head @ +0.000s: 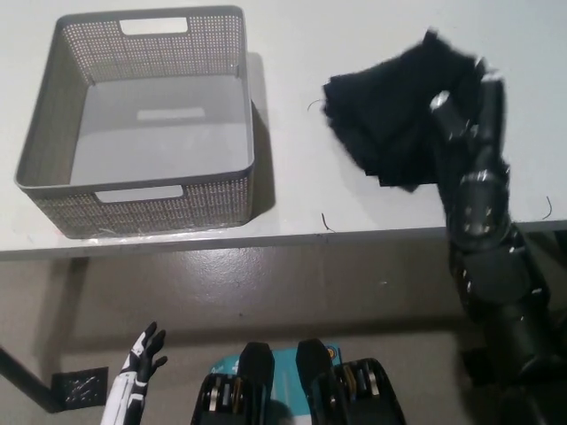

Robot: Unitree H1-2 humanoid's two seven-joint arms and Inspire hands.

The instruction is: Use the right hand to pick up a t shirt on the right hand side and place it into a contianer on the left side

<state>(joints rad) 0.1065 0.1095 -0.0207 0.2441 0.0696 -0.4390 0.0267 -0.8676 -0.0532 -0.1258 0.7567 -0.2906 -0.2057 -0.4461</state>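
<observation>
The black t-shirt (394, 111) is bunched up and looks lifted off the white table (292, 190) at the right. My black right hand (462, 124) is shut on the shirt's right side, and the thumb and a finger show in front of the cloth. The grey perforated container (250, 133) stands on the table's left with nothing inside it. My white left hand (139, 372) rests low at the lower left, below the table, with its fingers apart.
A bare strip of table separates the container from the shirt. The table's front edge (266, 241) runs across the middle of the view, with brown floor (283, 292) below it. A short dark thread (326, 221) lies near that edge.
</observation>
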